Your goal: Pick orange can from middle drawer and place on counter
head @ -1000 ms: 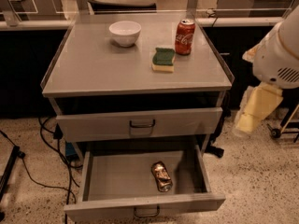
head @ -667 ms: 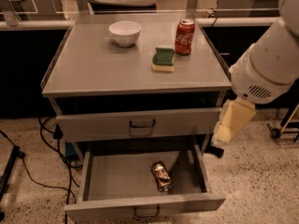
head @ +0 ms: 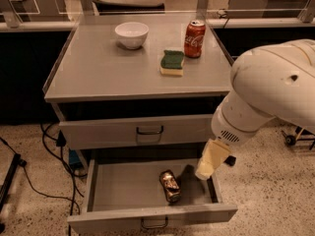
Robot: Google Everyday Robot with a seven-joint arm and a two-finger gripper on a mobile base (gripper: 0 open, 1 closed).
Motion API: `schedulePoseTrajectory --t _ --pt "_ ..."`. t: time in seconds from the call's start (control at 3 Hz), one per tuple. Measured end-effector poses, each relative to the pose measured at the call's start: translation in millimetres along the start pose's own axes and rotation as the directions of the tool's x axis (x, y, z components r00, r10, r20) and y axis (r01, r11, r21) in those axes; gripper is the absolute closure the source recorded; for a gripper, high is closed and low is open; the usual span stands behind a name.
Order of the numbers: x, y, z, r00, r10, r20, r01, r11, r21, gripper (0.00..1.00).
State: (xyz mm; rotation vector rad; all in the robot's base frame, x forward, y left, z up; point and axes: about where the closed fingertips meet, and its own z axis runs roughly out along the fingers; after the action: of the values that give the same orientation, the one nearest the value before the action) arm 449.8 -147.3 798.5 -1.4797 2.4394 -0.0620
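The orange can (head: 170, 186) lies on its side in the open middle drawer (head: 123, 188), right of the drawer's centre. The counter (head: 113, 70) is the grey cabinet top above. My gripper (head: 209, 162) hangs from the big white arm at the right, over the drawer's right end, a short way right of and above the can. It holds nothing that I can see.
On the counter stand a white bowl (head: 132, 34), a green and yellow sponge (head: 172, 63) and a red Coca-Cola can (head: 195, 38). The upper handled drawer (head: 147, 131) is shut. Cables (head: 44, 151) lie on the floor at the left. Speckled floor lies to the right.
The arm has swung in from the right and moved left and down. The gripper has gone from beside the cabinet to over the drawer's right end. The can has not moved.
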Motion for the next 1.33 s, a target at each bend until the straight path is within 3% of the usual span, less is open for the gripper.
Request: schedulePoseTrajectory --t 0.67,1.0,1.33 --pt "-1 4 16 1.000 -0.023 0.001 0.023 0.9997 -0.013 0.00" --pt "5 8 56 1.000 -0.006 0.010 0.006 0.9984 -0.055 0.00" --pt "11 8 92 0.997 0.041 0.058 -0.036 0.9964 -0.077 0.00"
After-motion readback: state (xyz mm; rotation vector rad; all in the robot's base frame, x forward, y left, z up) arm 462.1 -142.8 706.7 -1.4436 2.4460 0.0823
